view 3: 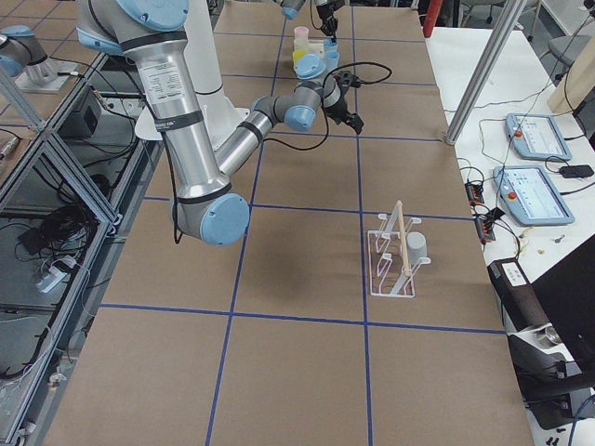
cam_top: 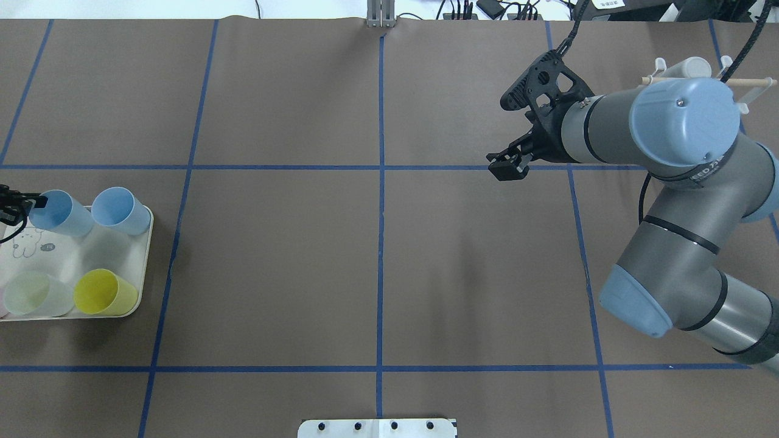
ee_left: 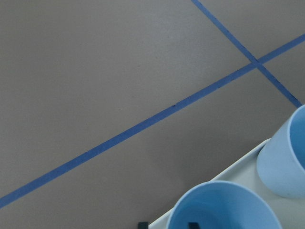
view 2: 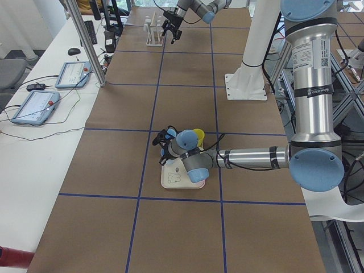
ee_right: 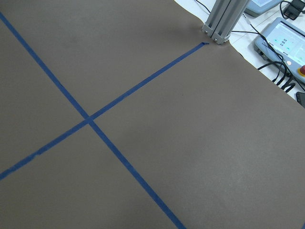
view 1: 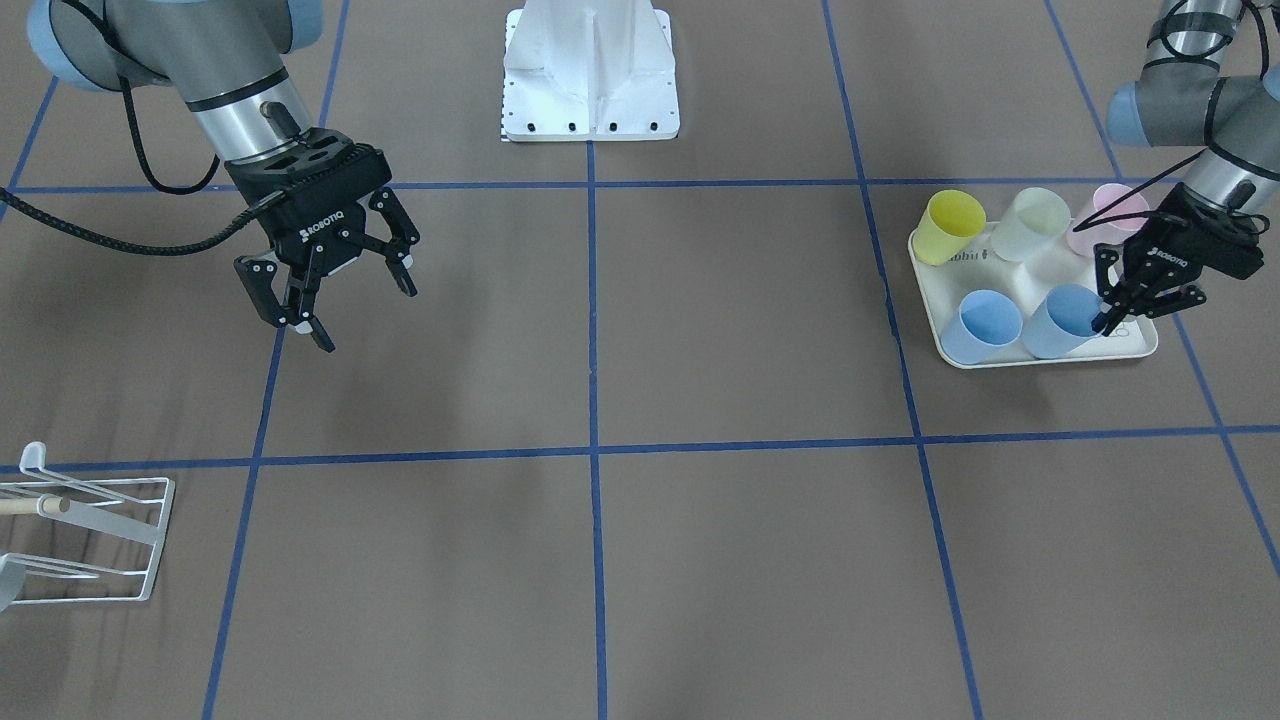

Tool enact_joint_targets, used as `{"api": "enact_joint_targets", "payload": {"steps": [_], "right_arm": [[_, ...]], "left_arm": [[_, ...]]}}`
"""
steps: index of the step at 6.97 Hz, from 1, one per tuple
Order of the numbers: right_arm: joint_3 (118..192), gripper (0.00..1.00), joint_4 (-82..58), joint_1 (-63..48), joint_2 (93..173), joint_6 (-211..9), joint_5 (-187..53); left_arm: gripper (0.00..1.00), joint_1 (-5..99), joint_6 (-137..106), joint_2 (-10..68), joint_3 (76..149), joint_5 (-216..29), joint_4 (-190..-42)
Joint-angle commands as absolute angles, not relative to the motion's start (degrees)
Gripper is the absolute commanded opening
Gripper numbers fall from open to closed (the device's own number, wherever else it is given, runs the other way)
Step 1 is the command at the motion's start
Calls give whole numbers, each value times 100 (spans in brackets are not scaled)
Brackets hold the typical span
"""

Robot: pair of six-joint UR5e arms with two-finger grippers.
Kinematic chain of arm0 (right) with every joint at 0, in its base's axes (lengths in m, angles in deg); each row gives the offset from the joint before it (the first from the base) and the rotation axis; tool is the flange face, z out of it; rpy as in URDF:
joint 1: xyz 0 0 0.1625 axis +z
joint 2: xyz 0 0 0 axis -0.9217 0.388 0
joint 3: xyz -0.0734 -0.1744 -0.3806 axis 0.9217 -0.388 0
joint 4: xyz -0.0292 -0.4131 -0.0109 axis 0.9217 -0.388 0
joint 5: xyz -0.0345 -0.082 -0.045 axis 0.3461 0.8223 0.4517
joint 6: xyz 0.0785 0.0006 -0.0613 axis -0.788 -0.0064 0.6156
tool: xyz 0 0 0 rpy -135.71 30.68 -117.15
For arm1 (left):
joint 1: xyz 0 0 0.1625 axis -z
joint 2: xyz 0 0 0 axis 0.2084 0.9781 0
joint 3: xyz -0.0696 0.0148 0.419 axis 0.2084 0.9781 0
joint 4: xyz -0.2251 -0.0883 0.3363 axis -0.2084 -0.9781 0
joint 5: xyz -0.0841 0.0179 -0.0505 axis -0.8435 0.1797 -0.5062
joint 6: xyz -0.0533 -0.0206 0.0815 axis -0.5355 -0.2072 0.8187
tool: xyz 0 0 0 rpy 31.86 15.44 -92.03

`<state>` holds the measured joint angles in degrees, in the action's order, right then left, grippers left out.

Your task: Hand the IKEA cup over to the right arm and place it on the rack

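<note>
On cream rectangular tray [view 1: 1030, 285], left gripper [view 1: 1105, 322] jaws astride rim of light blue plastic cup [view 1: 1060, 325], clamping unclear, right gripper [view 1: 367, 317] jaws wide, empty

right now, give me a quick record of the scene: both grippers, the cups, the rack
left gripper: at the tray, fingers straddling the rim of the near blue cup, one inside; grip unclear
right gripper: open, empty, above the table
cups on tray: five; near blue cup, second blue cup, yellow cup, pale green cup, pink cup
rack: at the table's opposite end from the tray
handover: not yet done
</note>
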<state>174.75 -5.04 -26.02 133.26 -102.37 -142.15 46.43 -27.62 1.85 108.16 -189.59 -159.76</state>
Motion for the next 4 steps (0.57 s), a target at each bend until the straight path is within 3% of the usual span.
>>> {"api": "enact_joint_targets", "payload": {"steps": [1, 4], "right_arm": [[17474, 99, -504, -2621, 13326, -10228, -14207], [17430, 99, -478, -2840, 13309, -10211, -14163]], "left_arm": [[0, 4686, -2753, 182, 10886, -18972, -15959], [0, 5807, -2691, 252, 11358, -19883, -15548]]}}
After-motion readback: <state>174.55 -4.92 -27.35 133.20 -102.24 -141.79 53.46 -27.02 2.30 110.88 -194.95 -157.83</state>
